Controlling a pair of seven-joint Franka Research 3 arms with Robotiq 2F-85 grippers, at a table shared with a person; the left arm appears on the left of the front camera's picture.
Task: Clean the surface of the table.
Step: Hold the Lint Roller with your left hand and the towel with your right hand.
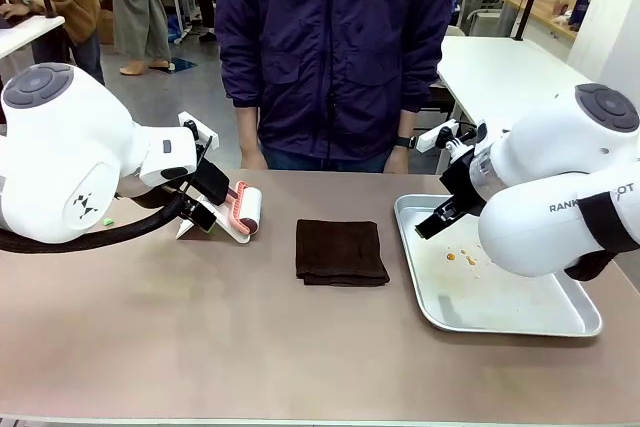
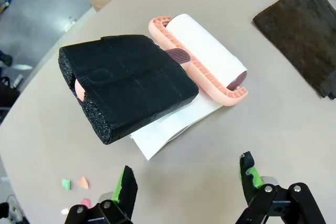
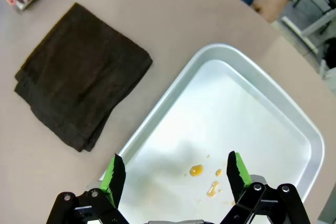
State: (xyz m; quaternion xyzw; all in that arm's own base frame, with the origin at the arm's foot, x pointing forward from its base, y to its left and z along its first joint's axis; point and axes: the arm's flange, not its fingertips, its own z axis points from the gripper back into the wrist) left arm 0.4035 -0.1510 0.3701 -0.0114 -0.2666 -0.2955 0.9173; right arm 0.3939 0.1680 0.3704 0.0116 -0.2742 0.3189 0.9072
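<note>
Table (image 1: 250, 347), tan and matte, ran from the near edge of the front view to the far side. By judgement it was rigid, heavy and smooth: a surface to be wiped, not grasped, so any hold belonged on a tool. Left gripper (image 2: 188, 177) hovered with jaws wide apart and empty, close to small coloured bits (image 2: 73, 183) on the top. Just beyond lay a pink lint roller (image 2: 202, 51), its handle wrapped in a black foam block (image 2: 128, 85), the likeliest place to grip. Right gripper (image 3: 175, 166), jaws likewise apart and empty, hung over a silver tray (image 3: 273, 129) spotted with orange drops (image 3: 197, 170). Between roller and tray lay a folded dark cloth (image 1: 341, 251), probably soft and light. Farthest stood a person (image 1: 335, 47).
</note>
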